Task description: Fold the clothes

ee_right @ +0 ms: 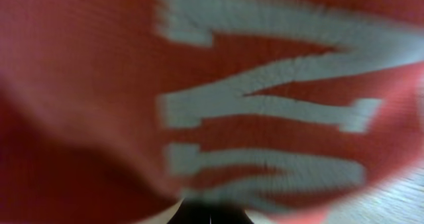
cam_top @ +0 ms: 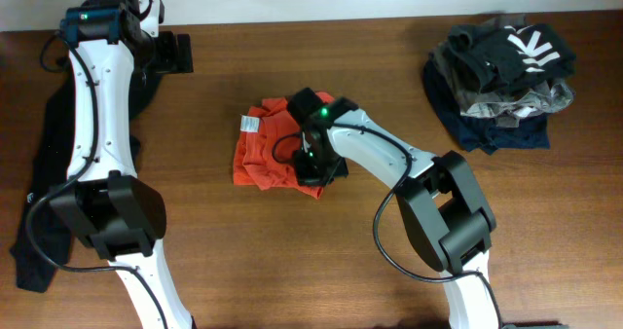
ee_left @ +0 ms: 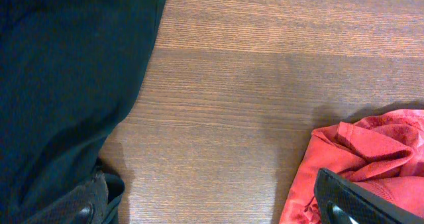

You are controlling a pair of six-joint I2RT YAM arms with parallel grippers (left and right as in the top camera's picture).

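The orange-red T-shirt (cam_top: 261,156) lies crumpled at the table's middle, its white neck label (cam_top: 248,124) showing. My right gripper (cam_top: 311,165) is down on the shirt's right part. In the right wrist view the shirt (ee_right: 99,85) and its blurred white lettering fill the frame. The jaws (ee_right: 211,214) sit together at the bottom edge, pinched into the fabric. My left gripper (cam_top: 180,53) is high at the back left, open and empty (ee_left: 215,214). Its view shows a black garment (ee_left: 66,85) at left and the shirt's edge (ee_left: 371,151) at lower right.
The black garment (cam_top: 44,188) hangs along the table's left edge under the left arm. A pile of dark and grey clothes (cam_top: 501,76) sits at the back right. Bare wood table (cam_top: 243,261) lies in front of the shirt.
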